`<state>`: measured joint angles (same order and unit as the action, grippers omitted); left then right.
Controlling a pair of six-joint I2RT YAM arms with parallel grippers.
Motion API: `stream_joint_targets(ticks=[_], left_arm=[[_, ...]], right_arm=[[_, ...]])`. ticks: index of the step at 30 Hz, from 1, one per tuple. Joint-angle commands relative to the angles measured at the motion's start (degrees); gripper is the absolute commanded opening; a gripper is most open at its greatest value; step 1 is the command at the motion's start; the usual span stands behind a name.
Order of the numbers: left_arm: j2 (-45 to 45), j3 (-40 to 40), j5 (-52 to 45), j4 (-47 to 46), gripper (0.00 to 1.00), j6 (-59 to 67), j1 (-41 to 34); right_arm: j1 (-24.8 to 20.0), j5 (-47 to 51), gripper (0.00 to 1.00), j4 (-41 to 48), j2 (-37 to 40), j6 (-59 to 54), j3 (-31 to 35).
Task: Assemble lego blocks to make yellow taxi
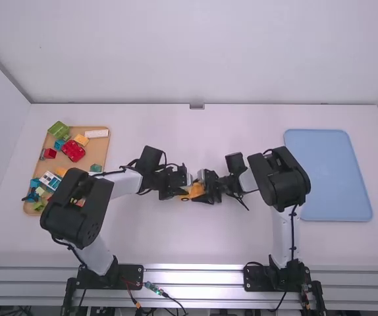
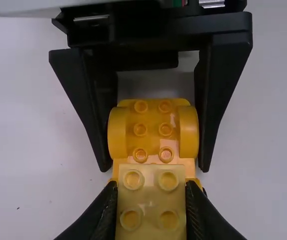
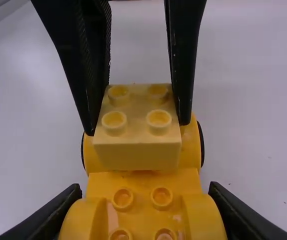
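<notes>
Two white and black robot arms lean in from the lower left and lower right over a white counter (image 1: 186, 240), and their ends meet near the center of the high view. Between them is the task's piece, an orange-yellow car base (image 1: 193, 191) with rounded wheel arches and round studs on top.

The left tool (image 1: 183, 187) is closed around a pale yellow block (image 2: 151, 200) with four studs, one finger on each side. The right tool (image 1: 209, 188) grips the car base by its sides, at one pair of wheel arches. In the right wrist view, the pale yellow block appears at mid-frame, over the far end of the car base; whether it is pressed onto the base, I cannot tell.

At the left of the high view lies a wooden tray (image 1: 98, 151) of loose toy pieces: a green block (image 1: 58, 130) at its upper left, a long white block (image 1: 97, 133) at its upper right, a rounded red piece (image 1: 73, 151), and smaller blue, yellow and green ones. At the right lies a light blue tray (image 1: 327, 174) with rounded corners.
</notes>
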<state>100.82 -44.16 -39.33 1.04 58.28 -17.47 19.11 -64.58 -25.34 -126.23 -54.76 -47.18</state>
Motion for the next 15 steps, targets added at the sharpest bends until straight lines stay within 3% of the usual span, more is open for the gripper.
stream_joint_targets(ticks=[1,15], left_arm=[[0.9,-0.3,-1.6,-0.1,0.2,0.3,-0.5],[0.9,-0.3,-1.7,-0.1,0.4,0.2,-0.5]], right_arm=[[0.0,1.4,0.53,0.4,-1.2,-0.2,-0.3],[0.0,1.4,0.52,0.5,-1.2,-0.2,-0.3]])
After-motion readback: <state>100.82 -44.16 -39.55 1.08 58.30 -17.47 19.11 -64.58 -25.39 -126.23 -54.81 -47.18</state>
